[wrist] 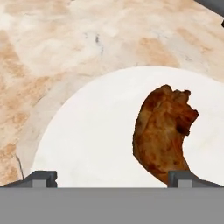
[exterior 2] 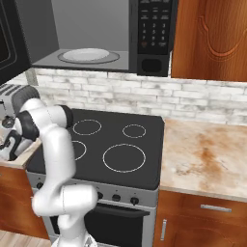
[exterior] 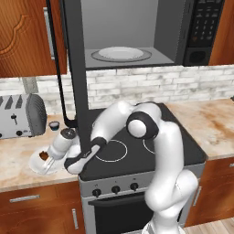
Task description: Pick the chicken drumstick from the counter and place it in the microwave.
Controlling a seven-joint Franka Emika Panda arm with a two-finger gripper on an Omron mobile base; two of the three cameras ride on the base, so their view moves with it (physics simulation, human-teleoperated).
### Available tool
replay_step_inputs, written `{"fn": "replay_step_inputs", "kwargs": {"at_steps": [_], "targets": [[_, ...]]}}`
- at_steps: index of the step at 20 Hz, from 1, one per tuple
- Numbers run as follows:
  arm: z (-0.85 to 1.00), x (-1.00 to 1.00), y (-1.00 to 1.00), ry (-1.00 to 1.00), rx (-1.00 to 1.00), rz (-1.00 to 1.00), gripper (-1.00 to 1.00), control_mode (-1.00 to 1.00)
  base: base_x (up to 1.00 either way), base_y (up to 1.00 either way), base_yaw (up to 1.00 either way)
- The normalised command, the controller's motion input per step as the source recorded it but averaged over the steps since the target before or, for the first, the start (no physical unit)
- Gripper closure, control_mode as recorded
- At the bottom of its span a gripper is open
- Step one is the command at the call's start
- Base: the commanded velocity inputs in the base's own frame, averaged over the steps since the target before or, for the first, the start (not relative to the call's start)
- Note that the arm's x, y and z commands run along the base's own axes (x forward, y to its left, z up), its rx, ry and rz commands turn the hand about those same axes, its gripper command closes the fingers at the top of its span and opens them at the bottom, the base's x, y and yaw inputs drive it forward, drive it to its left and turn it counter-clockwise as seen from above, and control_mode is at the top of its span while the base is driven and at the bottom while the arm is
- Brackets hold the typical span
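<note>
Hand view is looking down on the chicken drumstick [wrist: 164, 131], which is lying on a white plate [wrist: 92, 144] on the counter [wrist: 52, 52]; the meat is sitting off to one side, close to one fingertip [wrist: 183, 177] instead of midway, while the other tip is standing far across the plate, so the jaws are spread wide and holding nothing. Left base view is showing the gripper [exterior: 49, 161] reaching low over that plate beside the toaster [exterior: 20, 115], left of the stovetop [exterior: 137, 151], with the microwave [exterior: 137, 32] hanging open above. The approach-to-grasp step seems to be in hand. Next, I judge, the hand is needing a sideways shift to centre the drumstick, then a descent and a close.
</note>
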Motion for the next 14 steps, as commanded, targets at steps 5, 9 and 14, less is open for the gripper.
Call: {"fn": "replay_step_inputs", "kwargs": {"at_steps": [5, 9, 14], "targets": [[0.01, 0.41, 0.17, 0.0, -0.07, 0.0, -1.0, -1.0, 0.0, 0.0, 0.0], [0.17, 0.51, 0.17, 0.0, -0.05, 0.0, -1.0, -1.0, 0.0, 0.0, 0.0], [0.4, 0.52, 0.04, 0.0, -0.01, 0.0, -1.0, -1.0, 0.0, 0.0, 0.0]]}}
